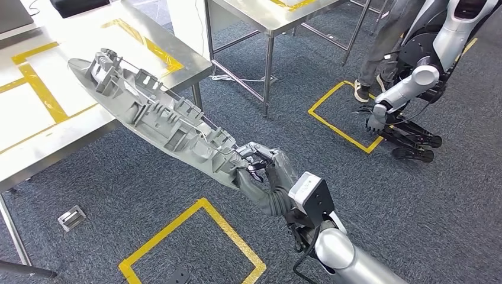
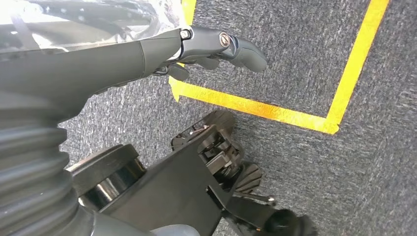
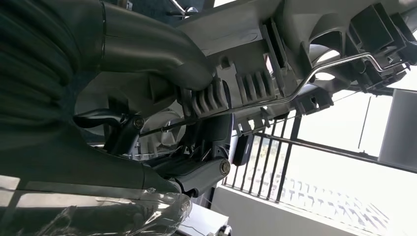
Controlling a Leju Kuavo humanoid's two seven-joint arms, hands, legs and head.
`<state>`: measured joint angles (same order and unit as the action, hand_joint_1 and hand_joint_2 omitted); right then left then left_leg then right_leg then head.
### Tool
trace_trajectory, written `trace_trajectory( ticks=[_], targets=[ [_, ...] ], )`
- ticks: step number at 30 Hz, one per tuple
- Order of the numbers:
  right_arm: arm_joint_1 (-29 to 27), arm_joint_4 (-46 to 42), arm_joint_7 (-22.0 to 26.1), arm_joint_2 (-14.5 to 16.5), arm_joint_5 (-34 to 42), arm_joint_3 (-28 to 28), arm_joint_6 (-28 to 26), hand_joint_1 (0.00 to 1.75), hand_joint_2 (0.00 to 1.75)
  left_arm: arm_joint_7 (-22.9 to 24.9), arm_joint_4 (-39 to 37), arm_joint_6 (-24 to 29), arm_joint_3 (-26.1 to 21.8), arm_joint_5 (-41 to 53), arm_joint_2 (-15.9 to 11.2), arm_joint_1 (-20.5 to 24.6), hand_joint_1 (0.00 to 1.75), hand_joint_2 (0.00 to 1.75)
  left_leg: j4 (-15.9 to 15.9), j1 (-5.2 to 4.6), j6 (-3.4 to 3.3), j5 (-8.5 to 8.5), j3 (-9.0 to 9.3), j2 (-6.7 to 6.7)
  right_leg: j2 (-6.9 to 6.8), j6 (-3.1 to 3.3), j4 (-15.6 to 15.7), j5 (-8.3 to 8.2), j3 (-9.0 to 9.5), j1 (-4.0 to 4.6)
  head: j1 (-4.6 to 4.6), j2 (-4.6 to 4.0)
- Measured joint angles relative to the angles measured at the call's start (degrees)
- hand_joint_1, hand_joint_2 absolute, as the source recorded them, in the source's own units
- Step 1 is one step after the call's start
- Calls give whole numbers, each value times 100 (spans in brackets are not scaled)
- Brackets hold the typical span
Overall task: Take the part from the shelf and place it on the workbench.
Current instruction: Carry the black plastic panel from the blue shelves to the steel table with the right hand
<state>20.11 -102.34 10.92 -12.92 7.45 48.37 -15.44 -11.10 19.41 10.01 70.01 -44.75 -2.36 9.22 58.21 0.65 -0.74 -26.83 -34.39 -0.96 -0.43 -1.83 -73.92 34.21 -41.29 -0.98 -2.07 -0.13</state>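
— Grey plastic part (image 1: 160,118), long and ribbed. Where is it?

— Held in the air by the right robot hand (image 1: 267,174). The near end sits in the hand; the far end reaches out over the corner of the steel bench (image 1: 77,139) with yellow tape lines. Part is tilted, far end higher in the head view. Whether it touches the bench top, cannot tell.

— Grip?

— Fingers (image 1: 260,155) wrapped over the part's end, thumb underneath. In the right wrist view the thick grey thumb (image 3: 162,54) presses against the ribbed moulding of the part (image 3: 255,44), and a thin metal rod (image 3: 334,64) runs along it. Hand closed round the part, not spread.

— Left robot hand (image 2: 147,49)?

— Hangs down over grey carpet (image 2: 305,59) and a yellow tape square (image 2: 275,113). Dark fingers (image 2: 241,46) stretched out, nothing between them, touching nothing.

— Surroundings?

— Yellow tape square on the floor (image 1: 195,236) below the part. A second steel bench (image 1: 266,18) further back. Another silver robot (image 1: 426,77) at the far right, a person's leg and shoe (image 1: 362,90) beside it.
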Motion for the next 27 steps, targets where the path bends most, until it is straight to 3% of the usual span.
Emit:
trace_trajectory(
  ticks=[1,2,4,5,7,9,10,12,14,15,16,18,20,22,25,26,27],
  targets=[
    [-4,2,-9,-2,0,0,0,175,175,0,1,0,0,-1,1,-1,0,175,5,2,14,-11,11,-35,1,-3,-17,-91,-44,-6,0,0],
    [-6,4,-19,-3,0,-1,0,175,175,0,1,0,0,-2,2,-1,0,175,14,7,35,-27,26,-76,9,-3,187,-277,22,-15,-1,0],
    [-9,7,-31,-3,0,1,1,175,175,0,8,3,-1,-4,3,4,0,175,53,19,100,-76,48,-164,125,-3,889,-676,320,-39,1,0],
    [-10,8,-32,-3,0,2,-1,175,175,1,11,6,-1,-8,3,10,0,175,80,25,139,-95,39,-206,194,12,1166,-766,447,-44,3,0],
    [-14,13,-38,-2,0,3,-11,175,175,1,19,13,-2,-15,5,7,0,175,103,46,217,-104,6,-274,279,64,1355,-743,541,-25,15,0],
    [-17,14,-52,-2,0,1,-30,175,175,0,21,11,-2,-18,9,-15,0,175,97,77,291,-114,-3,-307,220,152,1382,-728,555,-6,25,0],
    [-15,14,-58,-2,0,0,-38,175,175,0,22,9,-1,-19,10,-22,0,175,150,79,322,-159,-22,-260,184,198,1393,-725,571,-5,30,0],
    [-14,14,-61,-1,0,-5,-50,175,175,0,24,5,-1,-22,11,-12,0,175,576,70,358,-384,-215,-104,87,278,1420,-713,613,-5,55,0],
    [-13,15,-60,-1,0,-9,-53,175,175,1,26,5,-2,-27,11,3,0,175,1311,64,371,-663,-583,-15,-9,323,1421,-685,643,20,74,0],
    [-13,17,-60,-2,0,-9,-54,175,175,4,26,3,-1,-29,11,1,0,175,1576,64,372,-713,-731,-7,-53,333,1420,-671,659,31,74,0],
    [-13,21,-60,-1,0,-9,-54,175,175,9,26,0,-1,-30,10,-2,0,175,1653,64,366,-659,-792,-4,-93,337,1420,-654,679,41,75,0],
    [-14,28,-61,0,0,-9,-53,175,175,18,26,-6,-1,-29,7,-1,0,175,1178,57,331,-275,-601,40,-169,325,1419,-610,742,56,75,0],
    [-10,34,-61,-1,0,-11,-51,175,175,22,27,-8,-2,-26,4,14,0,175,498,10,271,20,-280,204,-234,283,1412,-558,798,77,75,0],
    [-3,41,-54,-1,0,-20,-55,175,175,27,29,-17,-2,-17,3,31,0,175,217,-47,197,24,-161,310,-295,225,1403,-531,803,98,69,0],
    [2,47,-49,-1,0,-32,-61,175,175,43,31,-26,-2,-1,-9,22,0,175,148,-47,102,13,-155,233,-313,135,1384,-477,797,86,64,0],
    [3,48,-47,-2,0,-34,-62,175,175,46,32,-26,-2,1,-12,24,0,175,138,-41,91,15,-148,212,-266,159,1381,-505,793,84,54,0],
    [4,51,-45,-3,0,-36,-63,175,175,48,34,-27,-2,2,-11,30,0,175,134,-36,87,12,-142,194,-210,235,1376,-493,796,84,40,0]
  ],
)
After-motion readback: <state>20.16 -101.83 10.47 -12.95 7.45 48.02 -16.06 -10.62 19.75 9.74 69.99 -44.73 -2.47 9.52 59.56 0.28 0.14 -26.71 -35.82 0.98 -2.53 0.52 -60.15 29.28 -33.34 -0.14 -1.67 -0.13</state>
